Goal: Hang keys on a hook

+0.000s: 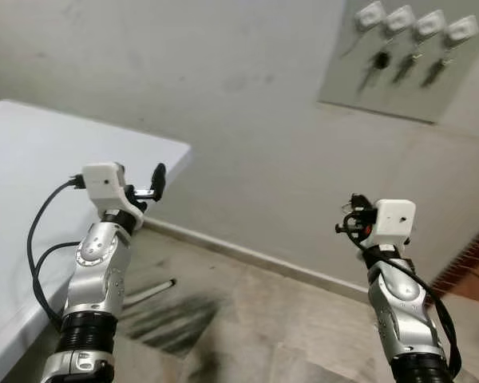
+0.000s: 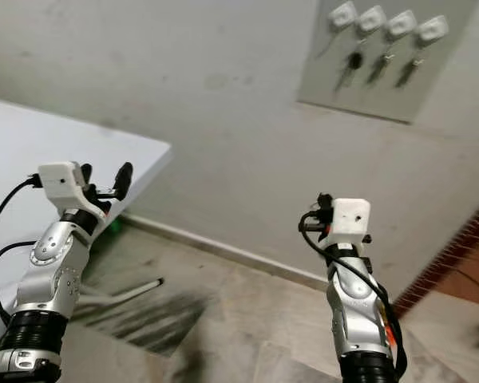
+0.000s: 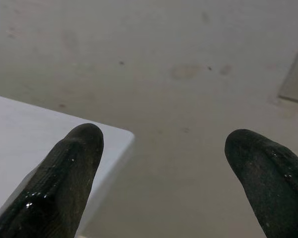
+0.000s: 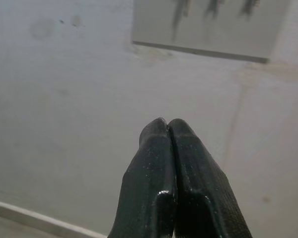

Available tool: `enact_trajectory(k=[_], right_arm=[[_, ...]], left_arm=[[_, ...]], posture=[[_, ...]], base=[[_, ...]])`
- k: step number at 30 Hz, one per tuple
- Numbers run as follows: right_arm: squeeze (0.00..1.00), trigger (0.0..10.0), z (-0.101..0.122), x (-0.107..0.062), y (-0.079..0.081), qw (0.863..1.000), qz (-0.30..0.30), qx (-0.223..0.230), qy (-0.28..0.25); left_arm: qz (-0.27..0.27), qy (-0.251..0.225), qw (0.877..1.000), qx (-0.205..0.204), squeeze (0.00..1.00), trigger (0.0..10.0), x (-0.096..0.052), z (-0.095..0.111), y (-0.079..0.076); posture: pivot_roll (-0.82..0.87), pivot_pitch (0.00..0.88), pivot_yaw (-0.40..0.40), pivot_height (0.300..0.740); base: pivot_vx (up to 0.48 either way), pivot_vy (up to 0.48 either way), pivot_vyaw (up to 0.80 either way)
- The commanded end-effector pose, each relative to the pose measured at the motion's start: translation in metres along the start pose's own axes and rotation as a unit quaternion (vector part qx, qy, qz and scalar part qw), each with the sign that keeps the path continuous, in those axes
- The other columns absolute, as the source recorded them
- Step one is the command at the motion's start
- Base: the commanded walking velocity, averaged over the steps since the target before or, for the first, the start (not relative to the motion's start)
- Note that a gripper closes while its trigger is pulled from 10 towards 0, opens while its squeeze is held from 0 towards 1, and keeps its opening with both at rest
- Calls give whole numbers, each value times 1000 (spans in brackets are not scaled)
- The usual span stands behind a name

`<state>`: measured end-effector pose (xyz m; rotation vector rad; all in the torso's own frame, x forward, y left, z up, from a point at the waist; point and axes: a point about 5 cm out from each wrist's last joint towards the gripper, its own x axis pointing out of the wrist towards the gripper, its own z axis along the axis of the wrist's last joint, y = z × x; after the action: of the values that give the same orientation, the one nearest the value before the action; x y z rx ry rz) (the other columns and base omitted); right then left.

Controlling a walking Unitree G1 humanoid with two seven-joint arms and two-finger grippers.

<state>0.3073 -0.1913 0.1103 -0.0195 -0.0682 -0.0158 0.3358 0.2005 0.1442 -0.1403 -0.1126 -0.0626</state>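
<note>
1. A flat, pale grey board (image 1: pixel 399 68) is seen mounted high on the rough, stained plaster wall (image 1: pixel 247 120), up and to the robot's right.
2. Four white, rounded hooks (image 1: pixel 415 24) are set in a row along the board's top, and a dark set of keys (image 1: pixel 379 65) is seen hanging from three of them; nothing is seen hanging from the leftmost hook.
3. A white table (image 1: pixel 40 183) with a smooth top and a rounded corner is seen on the robot's left, close to the wall.
4. The left gripper (image 3: pixel 161 144) is held raised beside the table corner, its two glossy black, rounded fingers (image 3: pixel 64 173) spread wide apart with nothing between them.
5. The right gripper (image 4: pixel 168 124) is raised toward the wall below the board, its textured fingers pressed flat together; nothing is seen held between them.
6. A floor of mottled stone tiles (image 1: pixel 287 319) and a pale skirting strip (image 1: pixel 247 255) at the wall's foot are shown in the head views.
7. In the right wrist view only the board's lower part and the blurred tips of the keys are taken in; in the left wrist view the table corner and one edge of the board are seen.
</note>
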Motion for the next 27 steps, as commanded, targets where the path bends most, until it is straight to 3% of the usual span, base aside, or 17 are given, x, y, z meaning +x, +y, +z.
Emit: enact_trajectory(k=[1,17,19,27], right_arm=[[0,10000,5,2,3,1000,2,1,-8],[0,10000,5,0,1,1000,-2,6,-4],[0,10000,7,0,1,999,-11,30,-10],[0,10000,5,1,-1,999,-24,38,4]], left_arm=[[3,4,1000,5,0,10000,0,0,2],[19,15,1000,-9,0,10000,0,-2,1],[23,23,999,-12,0,10000,1,-3,1],[30,41,999,-18,0,10000,2,-5,2]], posture=[[3,0,1,740],[0,0,3,740],[-2,0,3,740],[-4,0,5,740]], base=[[0,0,-756],[0,0,-752],[0,0,0],[0,0,0]])
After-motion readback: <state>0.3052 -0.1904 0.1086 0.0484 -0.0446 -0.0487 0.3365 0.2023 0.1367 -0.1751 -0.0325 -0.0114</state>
